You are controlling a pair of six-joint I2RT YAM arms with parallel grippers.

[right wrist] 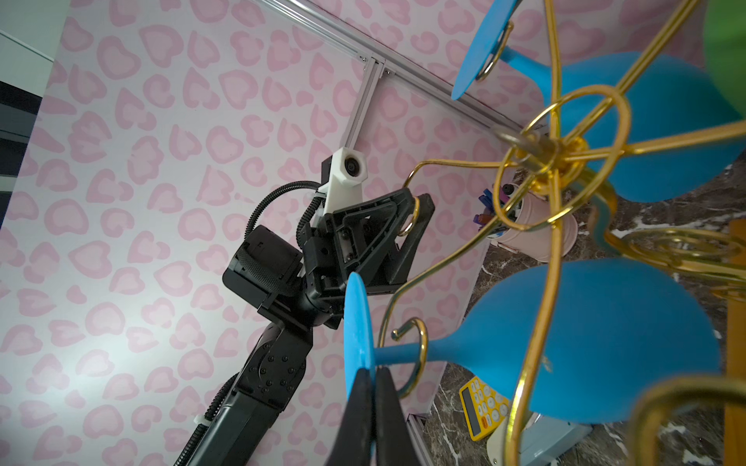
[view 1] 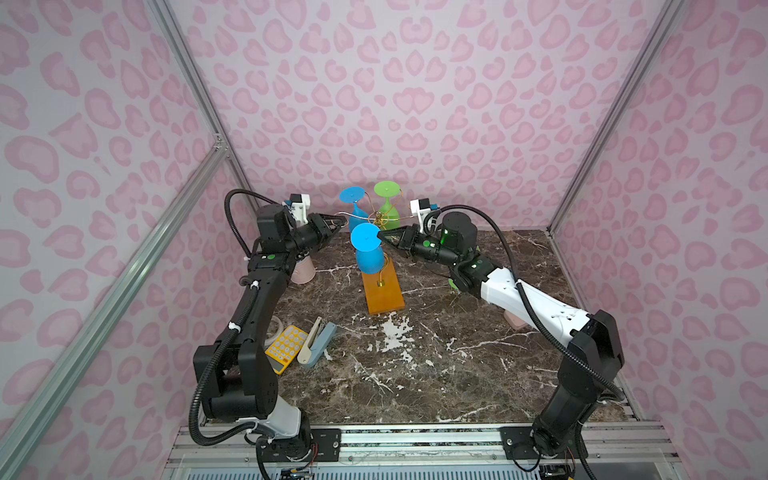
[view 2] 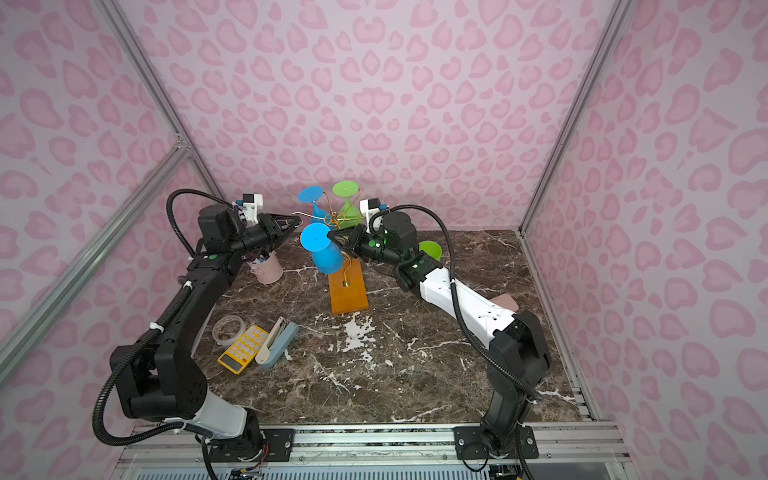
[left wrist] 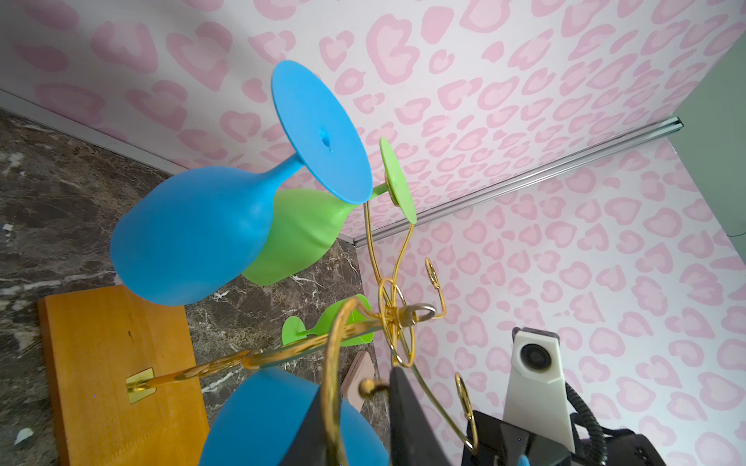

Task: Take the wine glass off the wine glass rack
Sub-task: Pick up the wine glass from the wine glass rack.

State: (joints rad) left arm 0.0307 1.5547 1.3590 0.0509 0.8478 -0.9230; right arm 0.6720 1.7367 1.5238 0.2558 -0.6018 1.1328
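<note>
Marble tabletop (view 1: 457,374), pink-patterned walls (view 1: 415,62)

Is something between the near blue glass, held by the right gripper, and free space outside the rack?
Yes: the rack's curled gold hook loops around the stem of the blue wine glass, beside its foot. The right gripper pinches that foot. Nothing else visible blocks it.

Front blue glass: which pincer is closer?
Right. The right pincer pinches the foot edge of the front blue glass; the left pincer grips a wire arm of the rack, apart from it.
</note>
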